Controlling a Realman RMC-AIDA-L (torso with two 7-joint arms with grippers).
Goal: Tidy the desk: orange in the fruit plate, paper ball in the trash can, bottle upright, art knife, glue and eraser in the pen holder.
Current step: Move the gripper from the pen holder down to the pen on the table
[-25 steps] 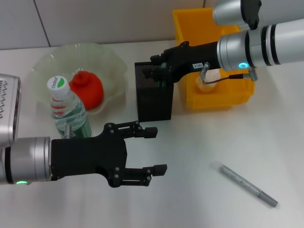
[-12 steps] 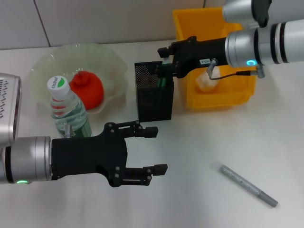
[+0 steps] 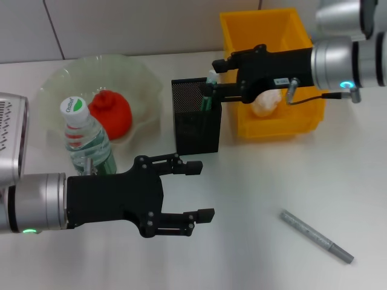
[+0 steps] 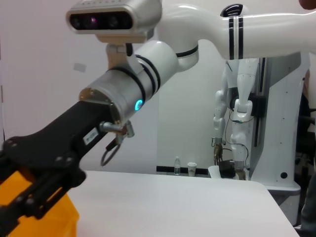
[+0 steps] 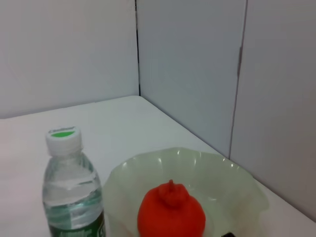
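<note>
At the far left of the head view the fruit plate (image 3: 142, 75) is seen with the orange (image 3: 110, 112) already lying in it, and the bottle (image 3: 86, 140) stands upright just in front of the plate, touching or overlapping its near rim. Below it the left end effector (image 3: 196, 191) is held over the bare counter (image 3: 254, 193) with its fingers spread and nothing between them. In the middle stands the black mesh pen holder (image 3: 195, 124), with a green-bodied item, probably the glue (image 3: 207, 96), poking out of its top at the side nearest the yellow trash can (image 3: 275, 124). The right end effector (image 3: 221, 77) is poised over that same corner of the holder, its fingers parted and nothing visibly pinched. A pale crumpled lump, taken to be the paper ball (image 3: 264, 104), rests inside the trash can. Toward the right, the grey art knife (image 3: 315, 235) is left lying flat on the counter, well apart from the holder, its long axis running diagonally from upper left to lower right. It lies forward and to the right of the right end effector, and the left arm is judged the nearer one for picking it up. No eraser can be made out.
</note>
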